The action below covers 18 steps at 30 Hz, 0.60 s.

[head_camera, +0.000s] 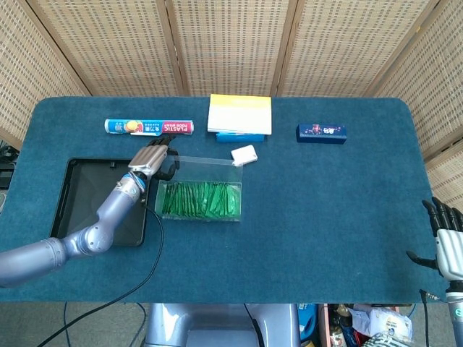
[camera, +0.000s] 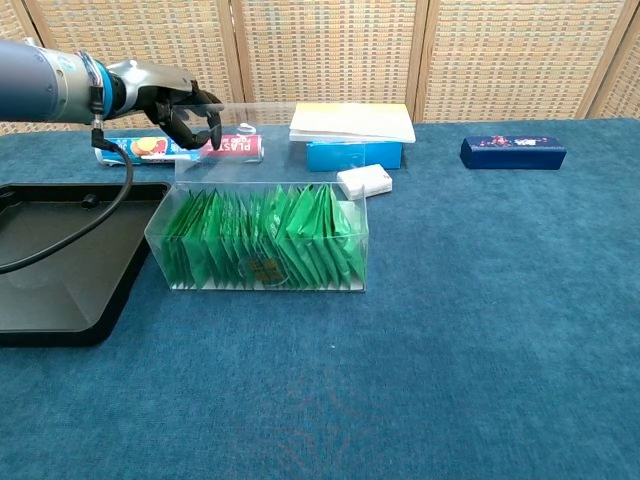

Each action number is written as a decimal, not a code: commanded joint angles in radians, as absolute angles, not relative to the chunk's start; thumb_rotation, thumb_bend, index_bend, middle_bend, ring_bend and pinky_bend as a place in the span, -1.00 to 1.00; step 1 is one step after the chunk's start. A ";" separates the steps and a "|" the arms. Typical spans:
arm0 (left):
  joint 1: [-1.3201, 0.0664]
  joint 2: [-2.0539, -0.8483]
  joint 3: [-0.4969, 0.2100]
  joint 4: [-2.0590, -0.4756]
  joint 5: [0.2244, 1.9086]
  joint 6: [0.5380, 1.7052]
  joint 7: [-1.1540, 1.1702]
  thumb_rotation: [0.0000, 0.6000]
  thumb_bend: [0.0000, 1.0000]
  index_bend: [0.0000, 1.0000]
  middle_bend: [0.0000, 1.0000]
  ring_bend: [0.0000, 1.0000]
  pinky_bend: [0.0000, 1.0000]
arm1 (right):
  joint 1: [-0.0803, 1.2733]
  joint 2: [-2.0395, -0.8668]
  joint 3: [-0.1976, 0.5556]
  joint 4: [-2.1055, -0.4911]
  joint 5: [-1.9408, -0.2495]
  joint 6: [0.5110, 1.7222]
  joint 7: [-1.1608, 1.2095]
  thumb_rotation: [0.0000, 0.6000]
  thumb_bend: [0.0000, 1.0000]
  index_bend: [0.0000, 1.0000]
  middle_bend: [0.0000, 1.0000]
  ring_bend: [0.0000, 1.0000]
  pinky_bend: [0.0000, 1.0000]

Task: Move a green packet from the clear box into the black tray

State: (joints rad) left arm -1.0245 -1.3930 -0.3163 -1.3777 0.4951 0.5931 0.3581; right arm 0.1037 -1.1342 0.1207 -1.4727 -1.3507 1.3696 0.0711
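— Woven cane screens stood behind the blue cloth-covered table (head_camera: 325,217), didn't they? What lay at the far left?

— A shallow black plastic tray (head_camera: 76,210), with my left arm reaching over its right edge. Beyond it lay a blue and red roll of plastic food wrap (head_camera: 149,127).

— And your left hand?

— My left hand (camera: 180,110) was at the back left corner of the clear plastic box (camera: 260,235), fingers curled in around the edge of its raised see-through lid (camera: 290,145). It looked like a pinch on that lid, though I couldn't be sure of contact.

— Where were the packets?

— Every green foil packet (camera: 300,235) stood upright in a row inside the box, just beside the tray.

— Further right?

— A small white box (head_camera: 244,155) near the box's back right corner, a yellow-topped pad on a blue box (head_camera: 239,116), then a dark blue oblong box (head_camera: 320,133). My right hand (head_camera: 450,242) hung off the table's right edge, fingers apart, holding nothing.
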 commanded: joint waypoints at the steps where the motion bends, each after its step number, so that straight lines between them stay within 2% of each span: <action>1: -1.043 -1.375 -0.295 -1.385 0.472 0.571 0.352 1.00 0.33 0.26 -1.00 -1.00 -1.00 | 0.104 -1.135 0.121 -1.472 -1.351 1.369 0.070 1.00 -1.00 -1.00 -1.00 -1.00 -1.00; 4: -1.060 -1.363 -0.278 -1.393 0.444 0.557 0.345 1.00 0.38 0.26 -1.00 -1.00 -1.00 | 0.104 -1.135 0.121 -1.472 -1.350 1.370 0.070 1.00 -1.00 -1.00 -1.00 -1.00 -1.00; 5: -1.068 -1.358 -0.269 -1.394 0.431 0.555 0.345 1.00 0.39 0.17 -1.00 -1.00 -1.00 | 0.104 -1.135 0.122 -1.472 -1.349 1.370 0.070 1.00 -1.00 -1.00 -1.00 -1.00 -1.00; 6: -1.077 -1.353 -0.259 -1.397 0.416 0.554 0.345 1.00 0.39 -0.06 -1.00 -1.00 -1.00 | 0.104 -1.135 0.121 -1.472 -1.349 1.369 0.070 1.00 -1.00 -1.00 -1.00 -1.00 -1.00; 7: -1.084 -1.349 -0.250 -1.400 0.401 0.549 0.343 1.00 0.39 -0.40 -1.00 -1.00 -1.00 | 0.104 -1.135 0.121 -1.471 -1.349 1.369 0.070 1.00 -1.00 -1.00 -1.00 -1.00 -1.00; 9: -1.098 -1.336 -0.236 -1.407 0.368 0.538 0.329 1.00 0.35 -0.88 -1.00 -1.00 -1.00 | 0.105 -1.136 0.121 -1.471 -1.350 1.368 0.070 1.00 -1.00 -1.00 -1.00 -1.00 -1.00; 10: -1.104 -1.331 -0.228 -1.409 0.356 0.534 0.325 1.00 0.30 -0.99 -1.00 -1.00 -1.00 | 0.105 -1.136 0.120 -1.471 -1.350 1.368 0.070 1.00 -1.00 -1.00 -1.00 -1.00 -1.00; 13: -1.125 -1.325 -0.203 -1.409 0.335 0.554 0.323 1.00 0.15 -1.00 -1.00 -1.00 -1.00 | 0.105 -1.136 0.119 -1.471 -1.350 1.367 0.069 1.00 -1.00 -1.00 -1.00 -1.00 -1.00; 18: -1.114 -1.334 -0.213 -1.410 0.371 0.623 0.294 1.00 0.05 -1.00 -1.00 -1.00 -1.00 | 0.105 -1.136 0.118 -1.473 -1.352 1.365 0.069 1.00 -1.00 -1.00 -1.00 -1.00 -1.00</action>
